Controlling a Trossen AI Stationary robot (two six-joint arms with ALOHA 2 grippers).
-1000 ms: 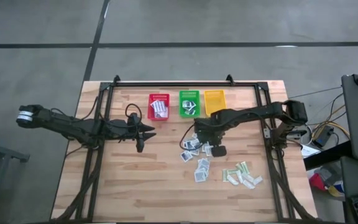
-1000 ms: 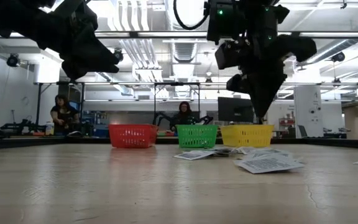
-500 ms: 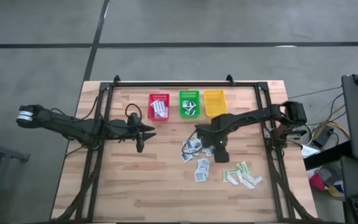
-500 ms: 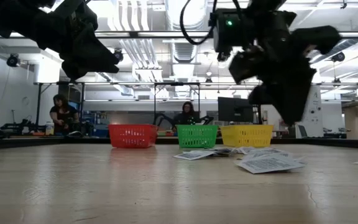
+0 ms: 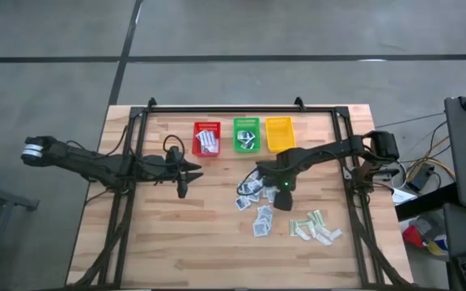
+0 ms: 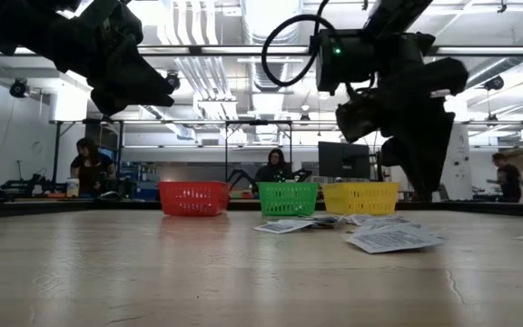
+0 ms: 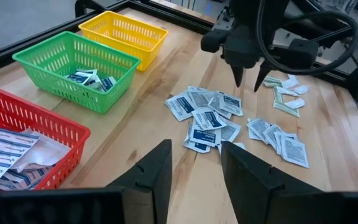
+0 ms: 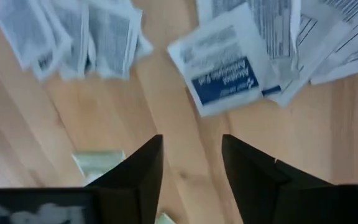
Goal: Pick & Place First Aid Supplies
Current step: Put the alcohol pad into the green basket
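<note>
Small square white-blue packets (image 5: 253,198) (image 7: 207,118) lie flat in a loose pile on the wood at the table's middle. Pale green-beige strips (image 5: 315,226) (image 7: 281,93) lie to their right, nearer the front. My right gripper (image 5: 285,196) (image 7: 247,84) hangs open just above the table at the pile's right edge, pointing steeply down. In its wrist view bare wood lies between the fingers (image 8: 191,143), with one white-blue packet (image 8: 229,74) just beyond. My left gripper (image 5: 188,174) (image 7: 194,155) waits open and raised, left of the pile.
Three baskets stand in a row at the far side: red (image 5: 207,139) with oblong white packets, green (image 5: 246,134) with small square ones, yellow (image 5: 279,133). A dark frame rail (image 5: 241,107) runs along the far edge. People sit in the room behind the table.
My right gripper has sunk toward the table by the pile's right edge, rolled about its own pointing line, and opened from a shut point. No packet has moved.
</note>
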